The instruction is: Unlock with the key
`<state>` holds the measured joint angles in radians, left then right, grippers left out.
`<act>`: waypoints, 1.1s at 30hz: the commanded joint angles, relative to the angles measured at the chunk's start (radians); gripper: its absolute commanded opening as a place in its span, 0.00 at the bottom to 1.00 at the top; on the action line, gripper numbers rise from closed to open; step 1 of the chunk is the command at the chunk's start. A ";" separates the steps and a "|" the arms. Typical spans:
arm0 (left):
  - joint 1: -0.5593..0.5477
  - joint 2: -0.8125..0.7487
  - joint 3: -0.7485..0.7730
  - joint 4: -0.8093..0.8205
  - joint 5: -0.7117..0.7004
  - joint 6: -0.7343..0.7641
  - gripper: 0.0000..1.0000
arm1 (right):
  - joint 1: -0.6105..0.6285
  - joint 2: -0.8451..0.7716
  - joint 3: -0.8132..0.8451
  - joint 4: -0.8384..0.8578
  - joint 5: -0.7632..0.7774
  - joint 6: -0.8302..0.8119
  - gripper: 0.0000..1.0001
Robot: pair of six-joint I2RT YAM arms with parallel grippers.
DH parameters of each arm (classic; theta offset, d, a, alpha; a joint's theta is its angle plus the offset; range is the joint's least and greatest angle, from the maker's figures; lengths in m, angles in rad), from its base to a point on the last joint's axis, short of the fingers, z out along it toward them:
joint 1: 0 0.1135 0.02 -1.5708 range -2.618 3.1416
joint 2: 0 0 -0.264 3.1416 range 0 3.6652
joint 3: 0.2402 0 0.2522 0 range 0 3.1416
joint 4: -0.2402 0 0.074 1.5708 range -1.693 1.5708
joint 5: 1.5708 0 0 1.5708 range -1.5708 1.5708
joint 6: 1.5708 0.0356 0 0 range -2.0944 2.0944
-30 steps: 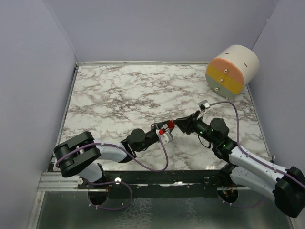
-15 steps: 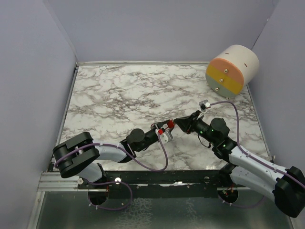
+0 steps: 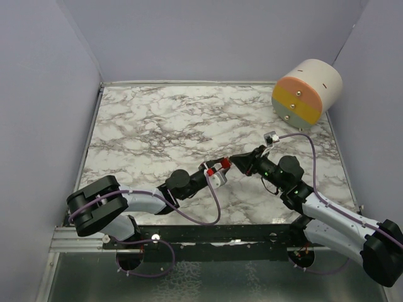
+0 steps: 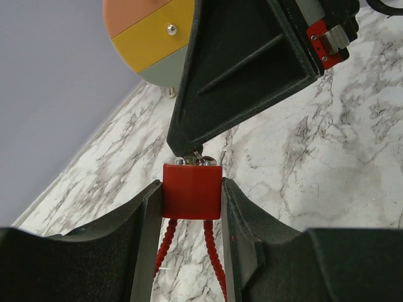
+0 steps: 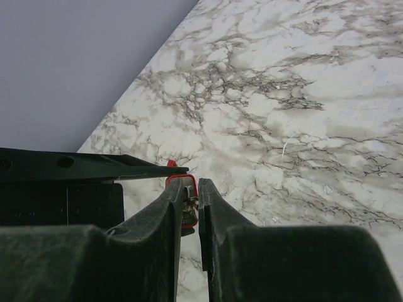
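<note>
The lock [image 4: 192, 182], a small red block, is clamped between the two fingers [image 4: 150, 207] of the left hand [image 4: 191, 195], which press on its flat sides. It is held over the near middle of the table [image 3: 164, 119], just where the two arms meet. Two red cords [image 4: 165, 242] run from its underside back between the fingers.

On the lock's top edge there are small bright metal bits and a ring: the key [image 4: 198, 157]. The right hand [image 5: 191, 184] comes at it from the opposite side, and its dark tip touches that metal. From the right wrist, that hand's fingers stand almost together, with only a thin slit between them. A bit of metal is nipped in the slit, with the lock's red edge beyond, so it is pinching the key. I can't tell how far the key sits in the lock.

The table is white marble with grey veins. In its far right corner, well apart from both hands, a cream drum [image 3: 306, 93] lies on its side. Its round face is banded pink, yellow and grey-green, with small knobs on it. Plain lilac walls [image 3: 220, 38] close in the table on three sides.
</note>
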<state>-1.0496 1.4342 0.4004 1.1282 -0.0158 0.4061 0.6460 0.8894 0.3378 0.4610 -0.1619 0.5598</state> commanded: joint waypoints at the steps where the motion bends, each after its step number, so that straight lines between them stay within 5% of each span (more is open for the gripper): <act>1: -0.010 -0.045 0.011 0.056 0.007 -0.023 0.00 | 0.001 -0.010 0.025 -0.002 -0.009 0.012 0.17; 11: -0.010 -0.055 0.011 0.057 0.002 -0.038 0.00 | 0.001 -0.014 0.022 0.011 -0.037 0.015 0.01; 27: -0.010 -0.018 0.044 0.194 -0.139 -0.135 0.00 | 0.001 0.013 -0.001 0.046 -0.091 0.024 0.01; 33: -0.010 0.019 0.053 0.206 0.046 -0.117 0.00 | 0.001 0.013 0.015 0.032 -0.075 0.006 0.01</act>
<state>-1.0607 1.4345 0.4007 1.1915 -0.0700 0.3000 0.6411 0.8940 0.3397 0.5297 -0.1921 0.5747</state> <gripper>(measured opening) 0.399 0.015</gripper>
